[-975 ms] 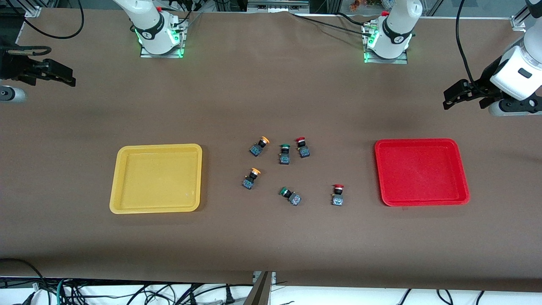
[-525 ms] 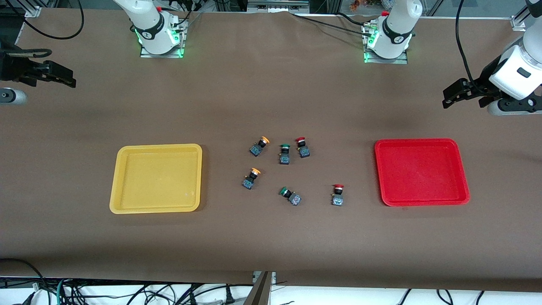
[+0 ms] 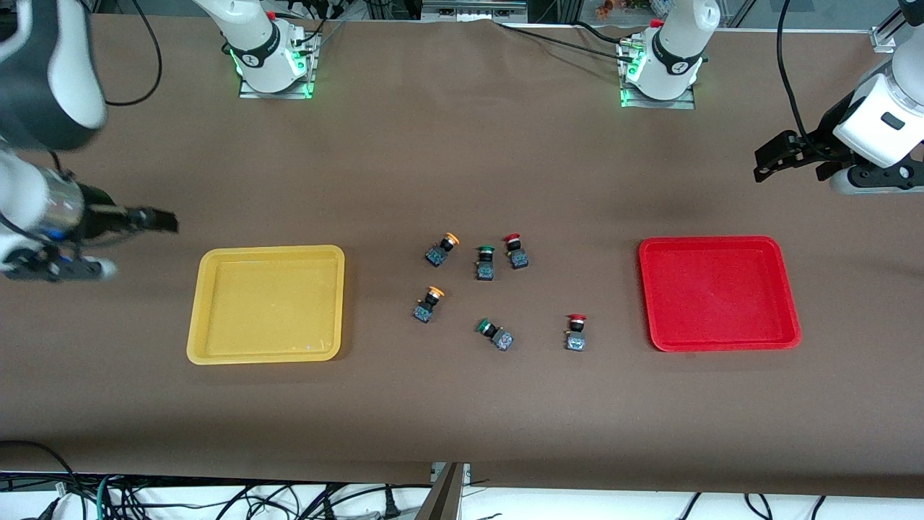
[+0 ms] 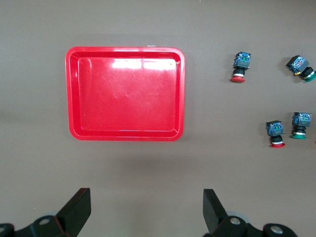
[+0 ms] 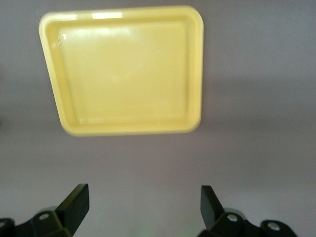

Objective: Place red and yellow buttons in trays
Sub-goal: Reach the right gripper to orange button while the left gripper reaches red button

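Note:
Two yellow-capped buttons [image 3: 442,250] [image 3: 428,304] and two red-capped buttons [image 3: 515,250] [image 3: 575,332] lie on the table between the trays. The yellow tray [image 3: 267,303] sits toward the right arm's end and the red tray [image 3: 718,292] toward the left arm's end; both hold nothing. My right gripper [image 3: 155,219] is open and empty over bare table beside the yellow tray [image 5: 123,69]. My left gripper [image 3: 766,162] is open and empty over bare table near the red tray [image 4: 126,94]. The left wrist view shows both red buttons [image 4: 239,66] [image 4: 275,134].
Two green-capped switches [image 3: 485,263] [image 3: 495,334] lie among the buttons, one beside the farther red button, one between the nearer yellow and red ones. Both arm bases [image 3: 271,58] [image 3: 660,65] stand along the table's edge farthest from the front camera.
The right arm has swung in from the table's end and its gripper now sits close beside the yellow tray. The left gripper has barely moved. The buttons and trays have not moved.

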